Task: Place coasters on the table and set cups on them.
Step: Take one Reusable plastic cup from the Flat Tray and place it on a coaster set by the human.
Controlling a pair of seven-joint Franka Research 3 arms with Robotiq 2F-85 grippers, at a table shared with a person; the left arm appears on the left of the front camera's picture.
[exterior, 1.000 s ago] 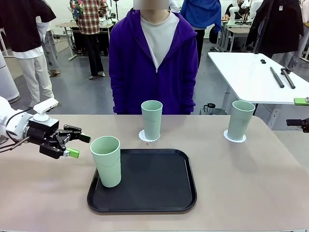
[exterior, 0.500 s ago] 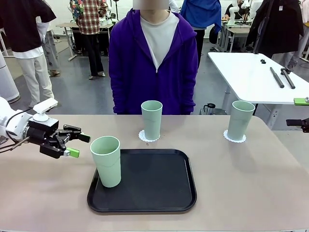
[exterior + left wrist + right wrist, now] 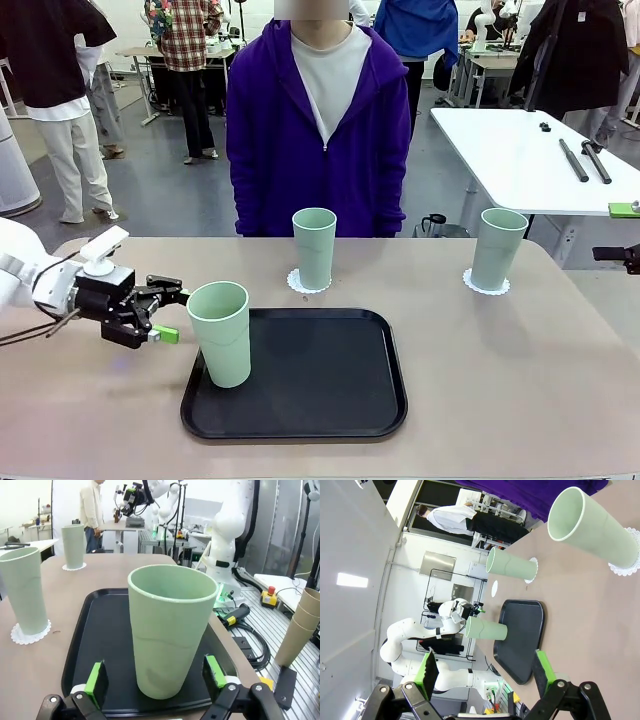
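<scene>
The front view looks from the robot's side, slightly downward, across the table [image 3: 520, 380] toward a person [image 3: 318, 120] standing at the far edge; it takes in the whole black tray [image 3: 300, 375] at middle range. The left wrist view sits low and close, facing level along its own fingers [image 3: 95, 677] at the cup on the tray [image 3: 170, 630], which looms large; behind it lie the two cups on coasters [image 3: 24, 597] that the front view shows at the far side. The right wrist view is rolled sideways and stands farther off, looking along the tabletop from the right end; it shares the tray [image 3: 520, 640] and all three cups with both others.
</scene>
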